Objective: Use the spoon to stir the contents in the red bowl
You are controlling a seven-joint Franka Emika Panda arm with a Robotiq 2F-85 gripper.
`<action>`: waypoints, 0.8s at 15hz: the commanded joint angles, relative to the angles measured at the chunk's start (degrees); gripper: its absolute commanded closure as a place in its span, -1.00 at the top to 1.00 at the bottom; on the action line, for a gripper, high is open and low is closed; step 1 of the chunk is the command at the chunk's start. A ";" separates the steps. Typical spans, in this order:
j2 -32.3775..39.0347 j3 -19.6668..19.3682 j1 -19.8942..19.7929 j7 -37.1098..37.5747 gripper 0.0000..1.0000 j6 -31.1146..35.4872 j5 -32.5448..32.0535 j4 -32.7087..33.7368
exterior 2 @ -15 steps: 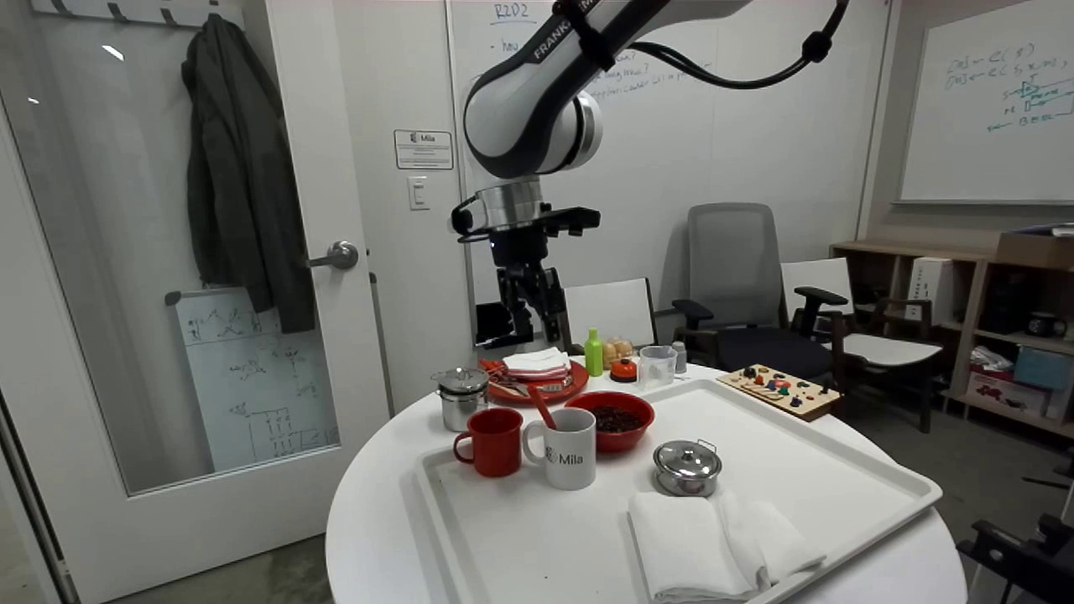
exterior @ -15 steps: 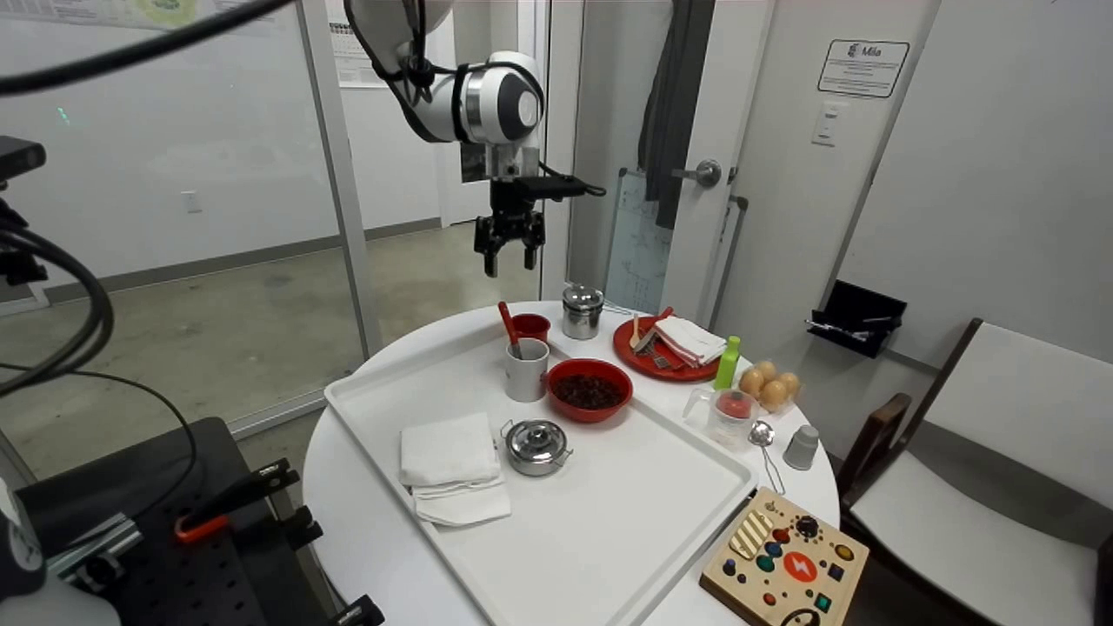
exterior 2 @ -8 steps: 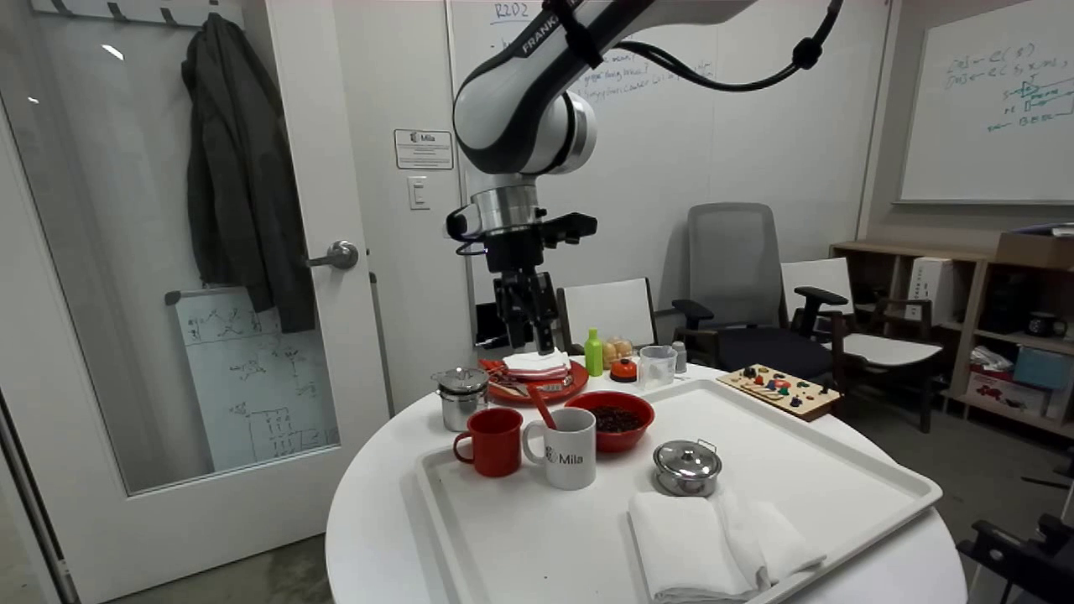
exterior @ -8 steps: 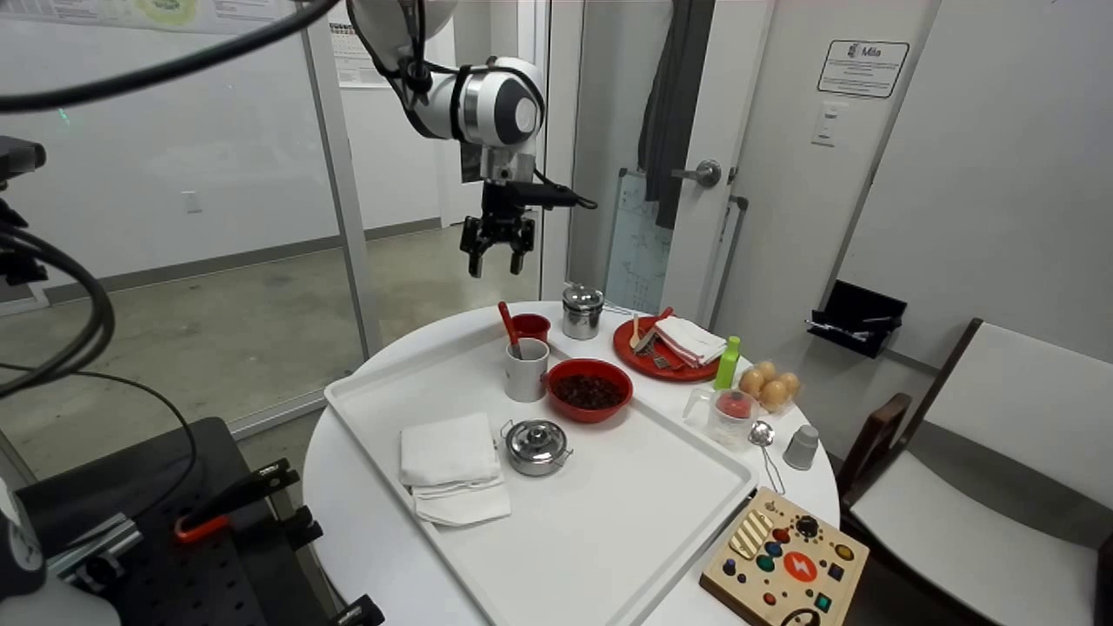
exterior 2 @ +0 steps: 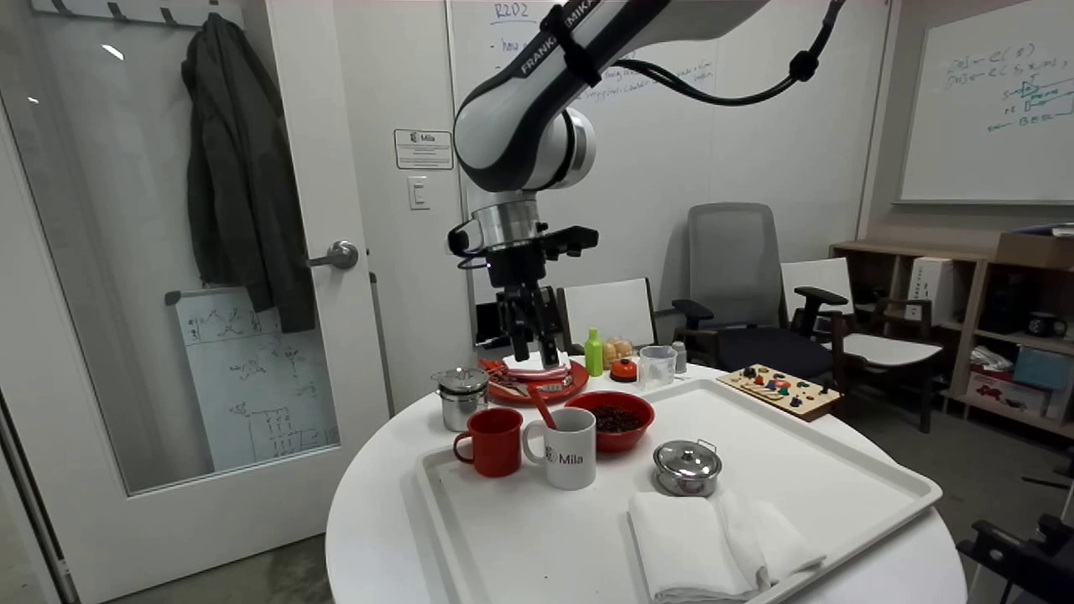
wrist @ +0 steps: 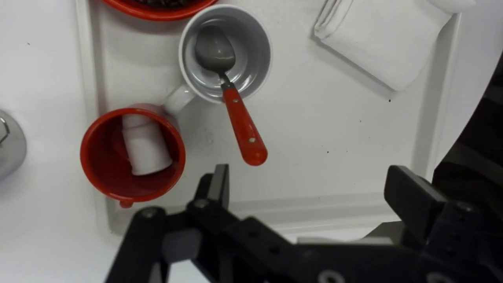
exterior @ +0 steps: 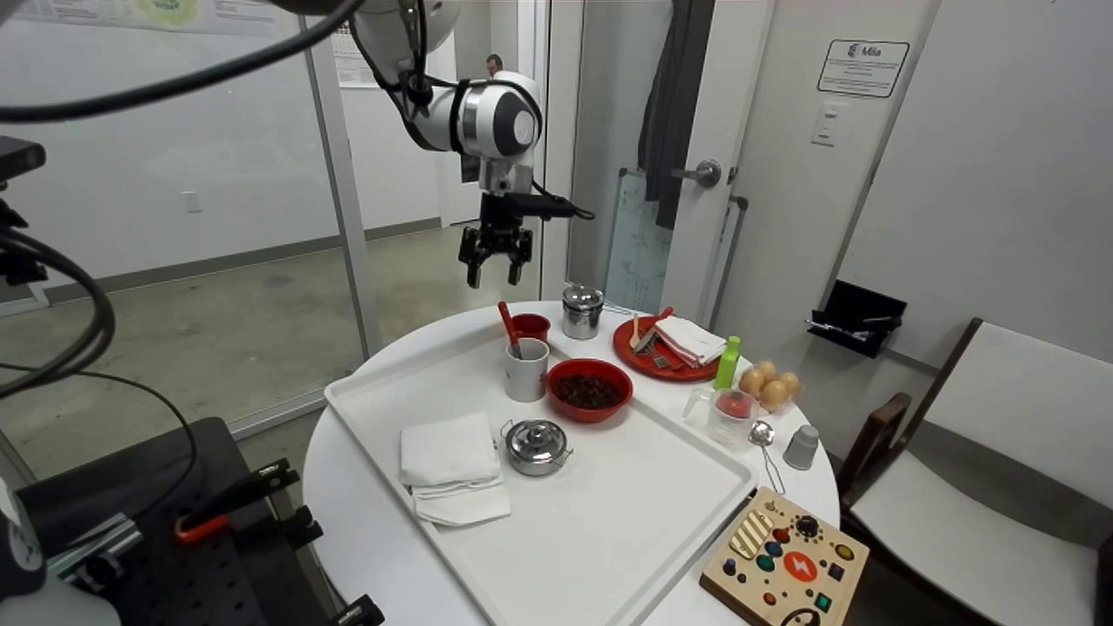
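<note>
The spoon, with a red handle and metal bowl, leans in a white mug (exterior: 526, 376). Its handle (exterior: 507, 323) sticks up above the rim, also in an exterior view (exterior 2: 541, 408). In the wrist view the whole spoon (wrist: 241, 124) shows, its metal end inside the mug. The red bowl (exterior: 589, 414) stands beside the mug, holding dark contents (exterior: 588, 391); the wrist view shows only the bowl's edge (wrist: 157, 15). My gripper (exterior: 494, 278) is open and empty, above the table's far end. In the wrist view the handle end lies ahead of the gripper (wrist: 308, 177), nearer its left finger.
A red cup (wrist: 94, 165) with something white inside stands beside the mug. A lidded steel pot (exterior: 536, 448) and white cloths (exterior: 450, 452) lie on the white tray (exterior: 600, 539). A steel canister (exterior 2: 463, 403) and red plate (exterior 2: 579, 387) stand nearby.
In an exterior view my gripper first shifted a little left, then came down, staying open. The spoon, mug and red bowl have not moved. A person's head now shows behind the glass.
</note>
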 commanded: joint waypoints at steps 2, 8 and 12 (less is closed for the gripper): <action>1.10 -1.90 1.65 1.65 1.00 0.93 -1.34 1.14; 5.66 -2.39 3.27 0.04 1.00 0.49 -2.96 4.71; 7.79 -2.66 4.31 -0.34 1.00 -0.26 -4.03 7.29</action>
